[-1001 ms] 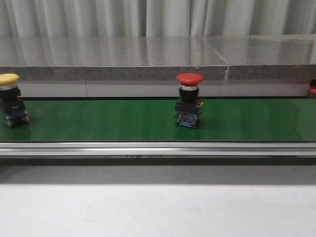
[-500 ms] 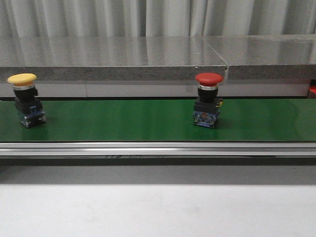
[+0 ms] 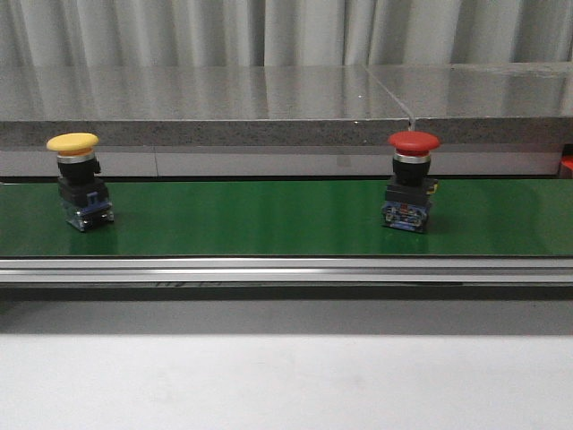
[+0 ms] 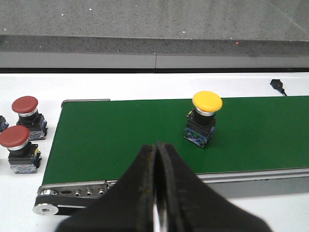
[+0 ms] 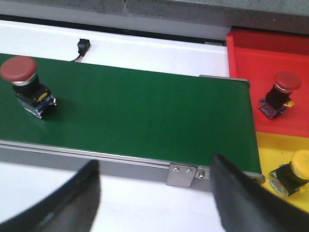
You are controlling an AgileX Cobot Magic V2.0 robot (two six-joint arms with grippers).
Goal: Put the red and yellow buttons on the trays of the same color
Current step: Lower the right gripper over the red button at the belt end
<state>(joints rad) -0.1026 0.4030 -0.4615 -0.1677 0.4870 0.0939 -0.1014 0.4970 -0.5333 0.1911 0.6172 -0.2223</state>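
Beyond the closed left hand [image 4: 157, 193] stands the yellow button [image 4: 203, 118].

the left gripper [image 4: 157, 191] has two matte black, wedge-shaped fingers [image 4: 137, 193]. the right gripper [image 5: 154, 193] shows two dark grey-black, smooth tapering fingers [image 5: 241, 198], blurred at close range.

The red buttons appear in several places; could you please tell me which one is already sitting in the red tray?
The red button in the red tray, beside the belt's end; the others stand on the belt or the table.
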